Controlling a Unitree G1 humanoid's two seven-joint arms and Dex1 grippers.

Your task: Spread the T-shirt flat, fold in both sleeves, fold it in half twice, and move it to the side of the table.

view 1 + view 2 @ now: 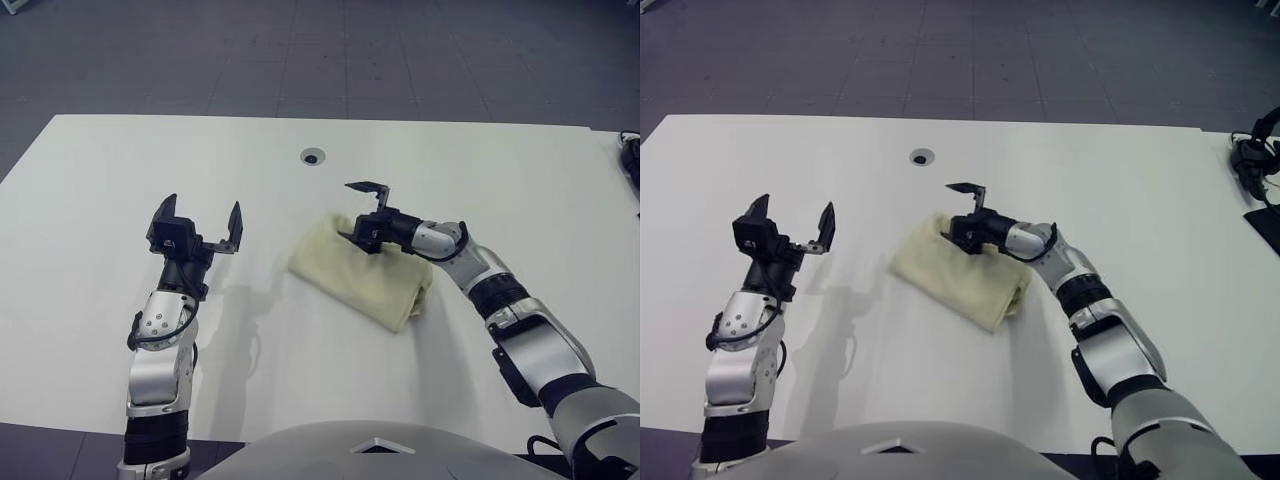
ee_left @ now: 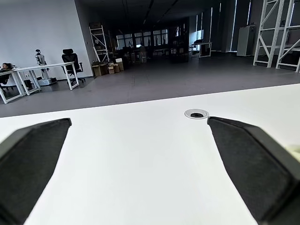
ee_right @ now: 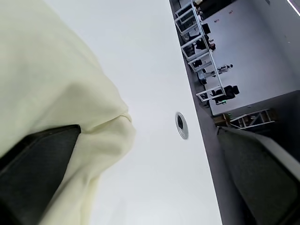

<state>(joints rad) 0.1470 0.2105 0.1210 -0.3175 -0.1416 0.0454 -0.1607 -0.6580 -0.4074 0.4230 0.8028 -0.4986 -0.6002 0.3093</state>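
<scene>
A pale yellow T-shirt [image 1: 362, 272] lies folded into a compact bundle near the middle of the white table [image 1: 100, 180]. My right gripper [image 1: 365, 214] is at the bundle's far edge and stands open. Its lower finger rests against the cloth [image 3: 51, 89] and its upper finger is raised clear above it. My left gripper [image 1: 200, 226] hovers over bare table to the left of the shirt, a hand's width from it. It is open wide with nothing between its dark fingers [image 2: 253, 164].
A round cable hole [image 1: 313, 155] sits in the table beyond the shirt, also seen as a grommet [image 2: 197, 114]. Black cables and gear [image 1: 1252, 160] lie at the table's far right edge. Bare table lies left of and in front of the shirt.
</scene>
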